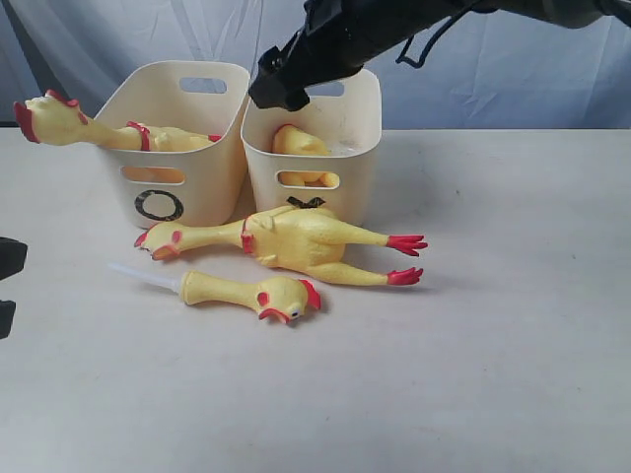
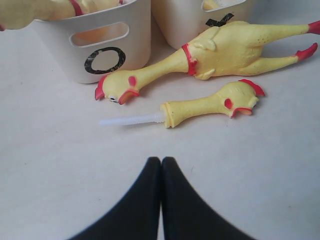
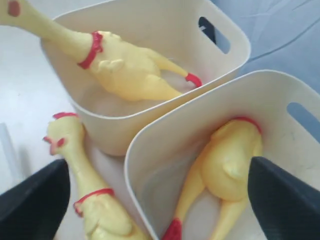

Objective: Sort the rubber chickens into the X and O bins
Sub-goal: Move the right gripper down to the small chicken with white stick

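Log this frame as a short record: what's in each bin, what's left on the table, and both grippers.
O bin: holds first chicken, neck out over the rim
X bin: holds second chicken
table: large chicken and small chicken lie before the bins
left gripper: shut, empty
right gripper: open, empty, over X bin
unsorted: two of four

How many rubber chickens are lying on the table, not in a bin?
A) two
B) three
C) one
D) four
A: only the big chicken and the small chicken lie on the table; the other two sit inside the O bin and the X bin.
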Available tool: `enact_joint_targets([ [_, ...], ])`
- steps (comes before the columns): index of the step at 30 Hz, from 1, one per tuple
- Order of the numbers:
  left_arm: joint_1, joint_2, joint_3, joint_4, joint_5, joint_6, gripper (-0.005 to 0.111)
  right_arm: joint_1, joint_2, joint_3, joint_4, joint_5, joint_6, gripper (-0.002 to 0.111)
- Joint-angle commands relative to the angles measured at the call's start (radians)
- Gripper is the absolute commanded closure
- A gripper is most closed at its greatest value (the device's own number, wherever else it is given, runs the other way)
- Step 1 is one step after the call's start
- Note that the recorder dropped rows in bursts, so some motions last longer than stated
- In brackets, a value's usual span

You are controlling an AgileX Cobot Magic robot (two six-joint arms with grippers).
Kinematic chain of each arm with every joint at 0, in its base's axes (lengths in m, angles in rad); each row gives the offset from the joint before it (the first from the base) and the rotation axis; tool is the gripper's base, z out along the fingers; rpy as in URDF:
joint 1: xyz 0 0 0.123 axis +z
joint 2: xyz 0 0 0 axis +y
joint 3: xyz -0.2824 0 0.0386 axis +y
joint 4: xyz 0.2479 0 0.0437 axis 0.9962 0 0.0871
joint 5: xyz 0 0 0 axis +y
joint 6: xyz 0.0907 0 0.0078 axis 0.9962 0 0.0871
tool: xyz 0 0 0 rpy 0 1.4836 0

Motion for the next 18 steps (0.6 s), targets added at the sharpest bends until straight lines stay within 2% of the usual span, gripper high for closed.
enact_joint_targets([
  [1,-0.001,-0.010,0.005,0.002,-0.002,-0.005,0.107,-0.004,-0.039,-0.005,0.003,0.145,-0.001,0.019],
  [10,-0.001,-0.010,0.005,0.002,-0.002,-0.005,0.107,0.013,-0.045,-0.003,0.106,0.367,-0.007,0.019],
  [15,-0.001,-0.010,0.005,0.002,-0.002,-0.005,0.107,0.095,-0.032,-0.003,0.102,0.383,-0.050,0.019],
  [18,-0.001,-0.010,0.005,0.002,-0.002,-0.005,0.107,0.161,-0.009,-0.003,0.035,0.365,-0.079,0.019],
])
